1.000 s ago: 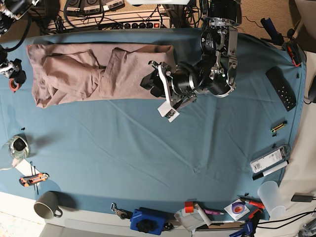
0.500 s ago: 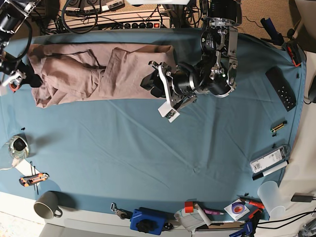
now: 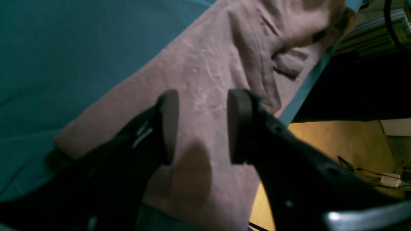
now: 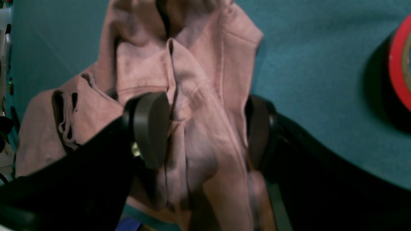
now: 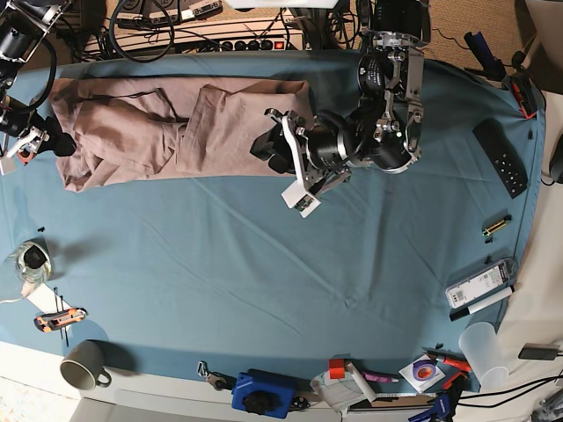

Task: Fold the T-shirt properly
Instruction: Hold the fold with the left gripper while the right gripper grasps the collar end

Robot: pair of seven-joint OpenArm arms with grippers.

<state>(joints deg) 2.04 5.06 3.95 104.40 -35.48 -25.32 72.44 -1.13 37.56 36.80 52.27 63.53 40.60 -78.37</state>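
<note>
You have the wrinkled mauve cotton T-shirt point(image 5: 246, 132) in a long narrow strip along the far edge of the teal-blue cloth-covered surface point(image 5: 264, 290), from the left side of the base view to about its middle. Your right hand point(image 4: 205, 131) stands wide open over the bunched end, fingers around loose folds, with no grip that you can see. Your left hand point(image 3: 200, 128) is parted too, poised over the smoother end and holding nothing.

Watch that right hand: the fabric under it is layered and creased, so closing there could catch only the top ply and drag the folds apart. Pinch too deep and you might snag the cloth beneath. If you lift one end alone, the strip could twist or slide off the far edge, since it lies so near it. The red-rimmed round roll point(image 4: 403, 67) beside the right hand could be knocked.

You can't read any brand, label or writing at this size.
</note>
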